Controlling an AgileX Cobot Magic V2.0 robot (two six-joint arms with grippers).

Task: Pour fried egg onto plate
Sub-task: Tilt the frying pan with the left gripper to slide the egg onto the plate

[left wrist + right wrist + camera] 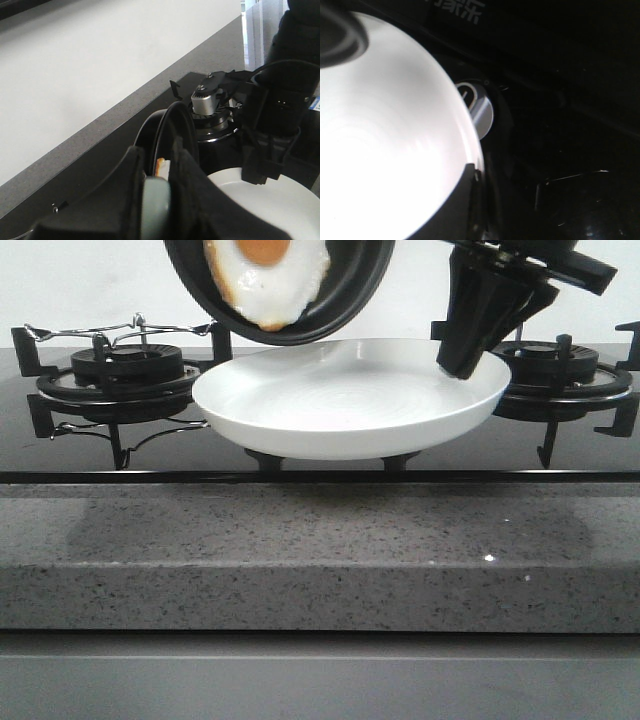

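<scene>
A black frying pan (345, 300) hangs steeply tilted at the top of the front view. The fried egg (265, 280) lies against its lower inside wall, orange yolk uppermost. Just under it is the white plate (350, 400), raised off the hob. My right gripper (465, 365) is shut on the plate's right rim; the right wrist view shows the plate (385, 150) pinched at its edge. In the left wrist view my left gripper (157, 175) is shut on the pan's grey handle (155, 210), with a sliver of egg (161, 167) showing beyond it.
Black burners with pan supports sit left (125, 370) and right (560, 370) of the plate on the glossy hob. A round knob (477, 107) lies beside the plate's rim. The grey speckled counter edge (320, 560) runs along the front.
</scene>
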